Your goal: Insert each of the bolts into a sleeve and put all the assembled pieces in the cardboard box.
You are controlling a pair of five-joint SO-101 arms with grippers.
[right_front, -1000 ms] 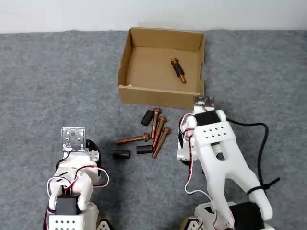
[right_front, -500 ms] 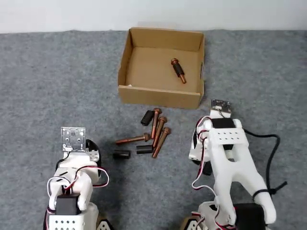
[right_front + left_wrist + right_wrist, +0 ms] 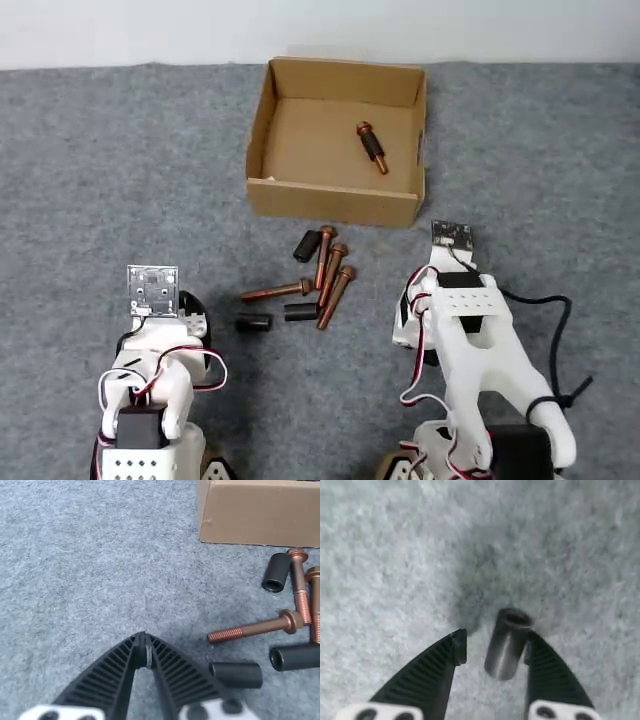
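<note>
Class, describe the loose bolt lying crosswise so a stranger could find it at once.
Find the open brown cardboard box; loose copper-coloured metal bolts and short black sleeves lie before its near wall. Three point toward the box; the crosswise bolt alone lies sideways, head next to them.

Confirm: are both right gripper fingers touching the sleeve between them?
Apart on one side. Right wrist view shows carpet between one finger and the sleeve; the other finger seems to rest against it.
</note>
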